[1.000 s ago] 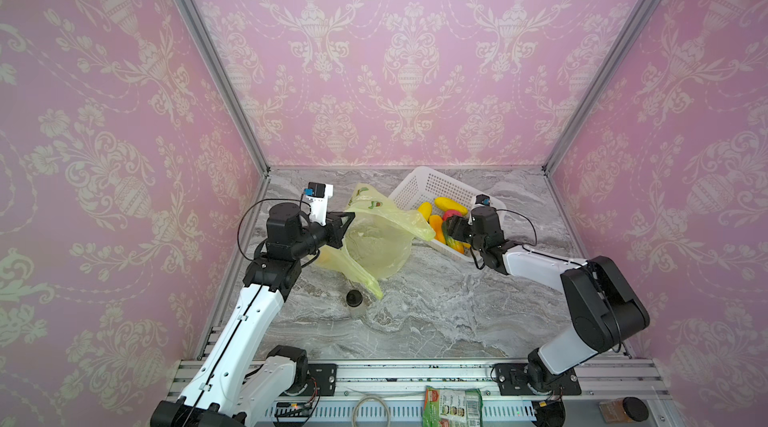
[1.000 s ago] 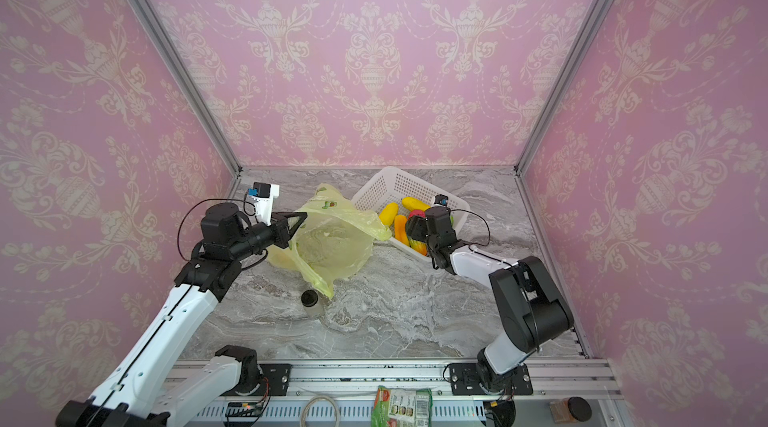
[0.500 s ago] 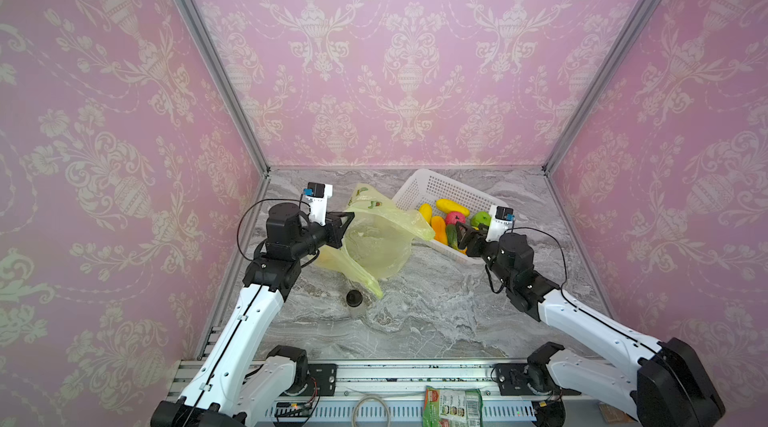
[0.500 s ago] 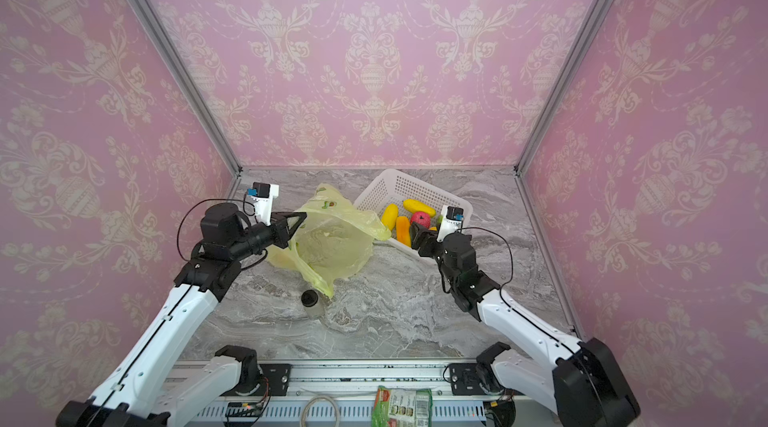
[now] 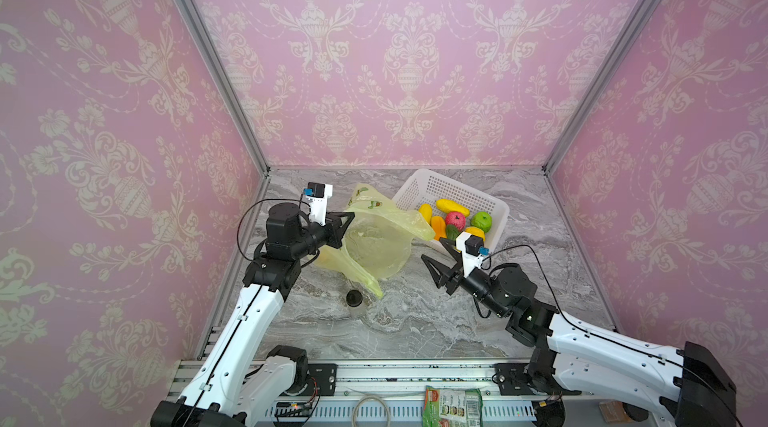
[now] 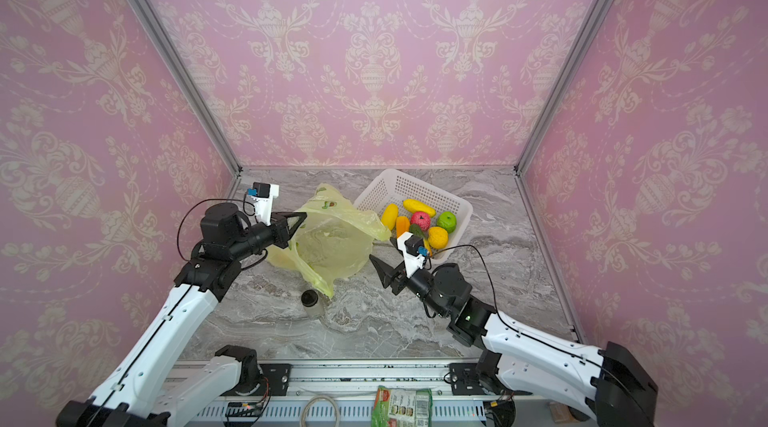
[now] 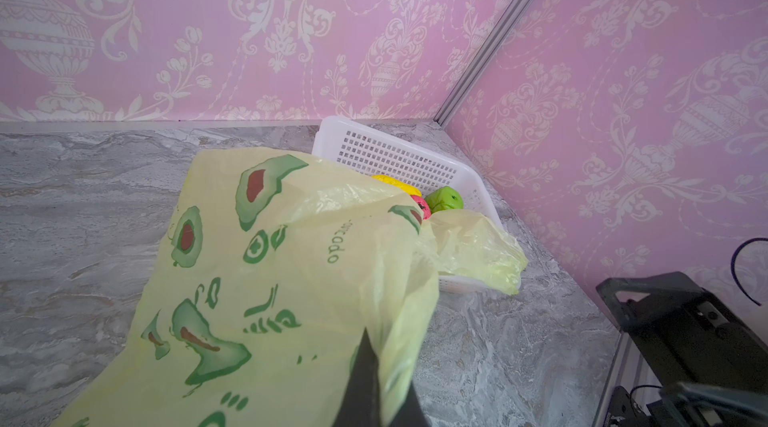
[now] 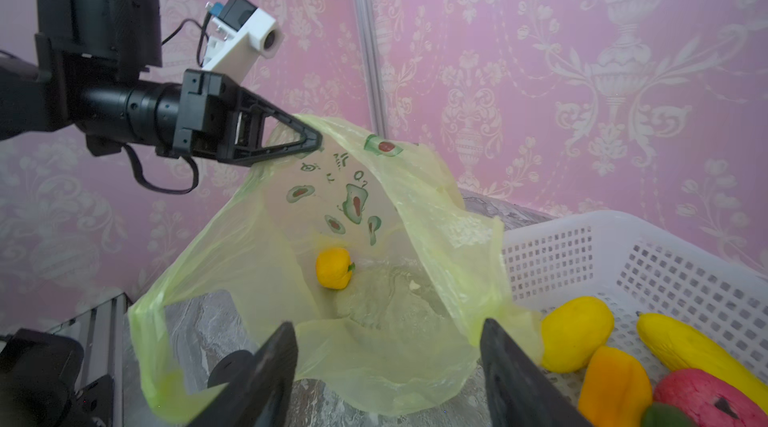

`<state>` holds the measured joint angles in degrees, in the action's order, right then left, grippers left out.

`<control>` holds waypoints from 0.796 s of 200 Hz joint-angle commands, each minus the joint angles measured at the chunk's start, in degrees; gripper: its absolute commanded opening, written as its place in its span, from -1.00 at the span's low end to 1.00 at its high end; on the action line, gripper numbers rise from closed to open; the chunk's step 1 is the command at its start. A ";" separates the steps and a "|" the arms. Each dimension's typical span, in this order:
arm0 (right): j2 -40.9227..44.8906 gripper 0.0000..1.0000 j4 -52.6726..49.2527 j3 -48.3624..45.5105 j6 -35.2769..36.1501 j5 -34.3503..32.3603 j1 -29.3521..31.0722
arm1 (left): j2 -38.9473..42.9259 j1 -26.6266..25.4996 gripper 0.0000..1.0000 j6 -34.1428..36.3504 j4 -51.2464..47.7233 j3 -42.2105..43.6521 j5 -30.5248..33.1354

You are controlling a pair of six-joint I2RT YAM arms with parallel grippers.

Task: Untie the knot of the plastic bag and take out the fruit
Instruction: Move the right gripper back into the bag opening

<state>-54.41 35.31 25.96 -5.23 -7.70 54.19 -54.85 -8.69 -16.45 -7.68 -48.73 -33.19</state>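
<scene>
Roughly seven fruit (image 6: 420, 221) in basket (image 6: 399, 188), one in plastic bag (image 8: 432, 213).

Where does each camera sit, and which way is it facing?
Both top views: high behind the arms, looking down at the grey marble table; left gripper and right gripper show.
Left wrist: on left arm, facing the translucent yellow-green plastic bag and white perforated basket; shut jaws show.
Right wrist: on right arm, looking into the bag at a yellow toy fruit; open jaws and left gripper show.
All share bag and basket.
</scene>
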 commanded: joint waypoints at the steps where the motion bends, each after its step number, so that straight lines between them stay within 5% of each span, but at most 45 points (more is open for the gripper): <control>1: -5.19 0.30 0.68 4.49 7.43 1.90 3.76 | 0.47 0.47 -1.00 -1.04 0.92 0.65 -1.82; 48: -23.51 0.03 -4.60 17.42 11.30 2.52 9.22 | 0.45 0.53 -1.00 -1.24 1.15 0.74 -2.14; 110: -40.82 -0.43 -0.07 25.37 5.81 2.41 5.93 | 0.46 0.58 -1.00 -1.32 1.24 0.74 -2.10; 159: -47.80 -0.45 3.08 28.03 0.37 6.68 2.65 | 0.47 0.52 -1.00 -1.22 1.26 0.74 -2.10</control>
<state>-99.68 35.05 50.63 -0.69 -3.51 57.69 -54.83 -8.69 -17.06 -7.31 -48.69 -34.20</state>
